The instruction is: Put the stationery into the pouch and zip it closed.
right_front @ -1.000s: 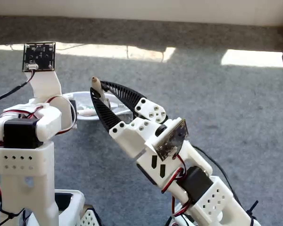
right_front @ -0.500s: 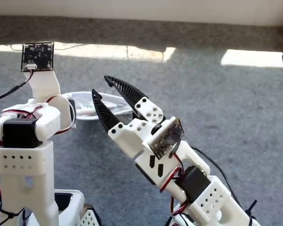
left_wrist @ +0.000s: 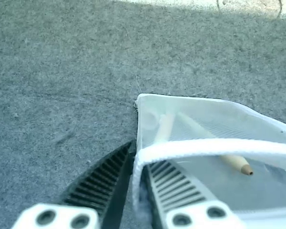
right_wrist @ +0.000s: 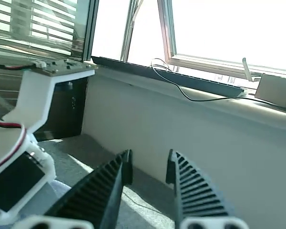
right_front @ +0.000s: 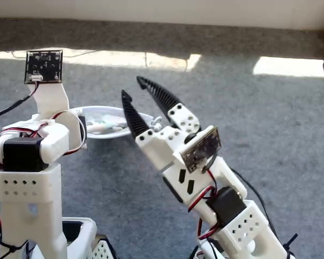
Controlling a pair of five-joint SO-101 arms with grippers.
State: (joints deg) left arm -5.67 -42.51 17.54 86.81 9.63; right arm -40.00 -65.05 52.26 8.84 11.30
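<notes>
Left pincer [left_wrist: 136, 191] clamped on the mesh pouch [left_wrist: 195, 145] rim, lower middle of frame; pencil [left_wrist: 236, 163] lies inside it diagonally, tip pointing lower right. Right pincer [right_front: 133, 88] is spread apart mid-frame in the high view

You have a grey short-pile carpet [right_front: 270, 135] under everything, with bright sunlit patches [right_front: 289, 66] along its far side. A pale wall [right_front: 162, 9] runs behind it. In the right wrist view you can see a white-framed window [right_wrist: 219, 28], slatted blinds [right_wrist: 35, 24] beside it, a thin black cable [right_wrist: 181, 78] trailing along the sill, and a small grey box [right_wrist: 276, 90] resting there.
</notes>
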